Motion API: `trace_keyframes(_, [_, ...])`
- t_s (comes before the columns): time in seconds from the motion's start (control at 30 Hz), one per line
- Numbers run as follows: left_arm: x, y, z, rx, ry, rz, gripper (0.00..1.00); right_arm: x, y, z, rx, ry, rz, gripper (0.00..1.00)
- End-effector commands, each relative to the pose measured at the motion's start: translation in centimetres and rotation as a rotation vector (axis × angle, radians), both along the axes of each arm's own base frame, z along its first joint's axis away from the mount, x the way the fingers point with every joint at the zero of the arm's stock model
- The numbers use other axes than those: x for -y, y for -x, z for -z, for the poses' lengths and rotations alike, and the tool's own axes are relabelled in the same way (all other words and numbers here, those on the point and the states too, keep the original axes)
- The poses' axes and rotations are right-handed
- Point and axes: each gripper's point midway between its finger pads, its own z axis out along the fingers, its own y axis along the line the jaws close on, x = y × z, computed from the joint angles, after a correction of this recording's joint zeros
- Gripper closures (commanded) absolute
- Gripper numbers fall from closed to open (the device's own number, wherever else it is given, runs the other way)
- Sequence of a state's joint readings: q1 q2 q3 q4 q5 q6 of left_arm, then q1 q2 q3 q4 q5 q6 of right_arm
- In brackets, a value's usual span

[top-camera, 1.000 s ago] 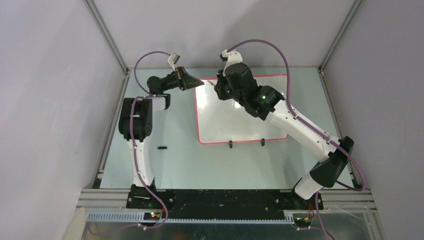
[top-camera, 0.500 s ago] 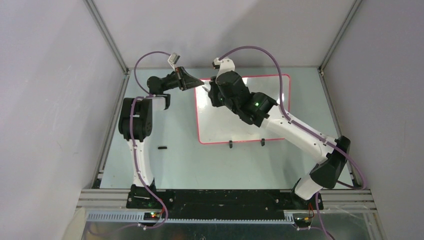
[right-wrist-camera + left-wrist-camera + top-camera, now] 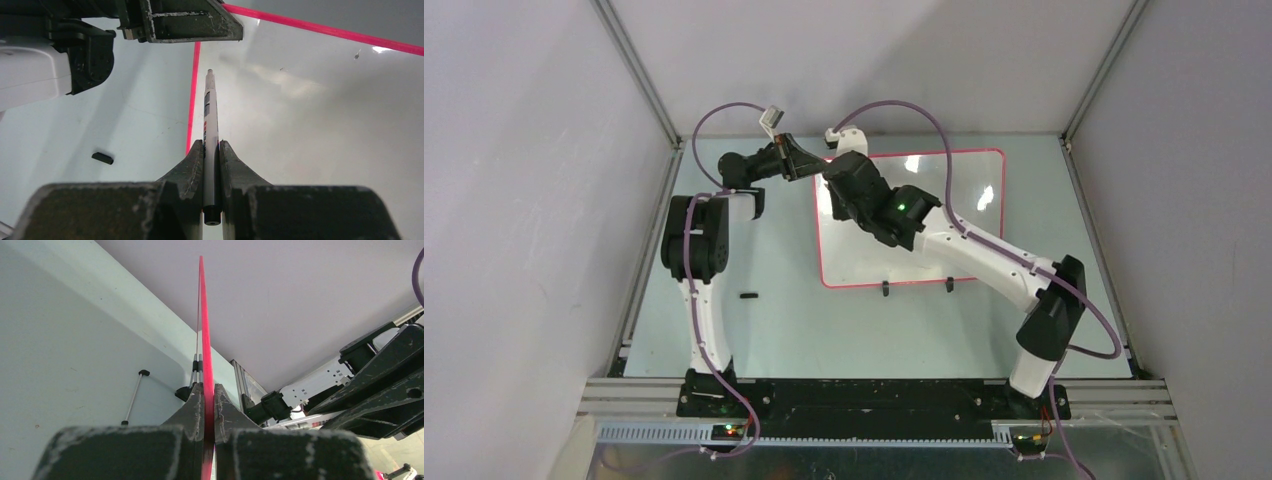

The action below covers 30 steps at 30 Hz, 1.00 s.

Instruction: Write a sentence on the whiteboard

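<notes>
whiteboard likely stiff, thin, slick; pinched at its rim by left hand; right hand clamped on marker.

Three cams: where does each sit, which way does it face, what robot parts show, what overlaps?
Top external: above and behind the bases, looking down at the table; left arm, right arm whole, board beyond.
Left wrist: looks along the left end effector, shut on the board's rim, seen edge-on.
Right wrist: looks along the right end effector, shut on a marker by the board's left rim.
Shared: top and right wrist both show the black piece.
</notes>
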<state>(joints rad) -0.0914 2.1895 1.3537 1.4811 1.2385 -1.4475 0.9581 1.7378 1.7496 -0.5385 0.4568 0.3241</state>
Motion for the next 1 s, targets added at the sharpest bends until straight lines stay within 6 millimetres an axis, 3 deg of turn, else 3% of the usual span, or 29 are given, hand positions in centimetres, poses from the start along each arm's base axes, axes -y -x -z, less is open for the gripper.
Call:
trace_keyframes(0.0, [0.0, 1.5, -3.7, 0.133, 0.010, 0.003, 1.00, 0.2, -0.9, -1.6, 0.028, -0.013, 0.041, 1.00])
trace_keyframes(0.97, [0.2, 1.6, -3.7, 0.131, 0.008, 0.012, 1.00, -0.5, -2.9, -1.6, 0.034, -0.051, 0.054, 1.00])
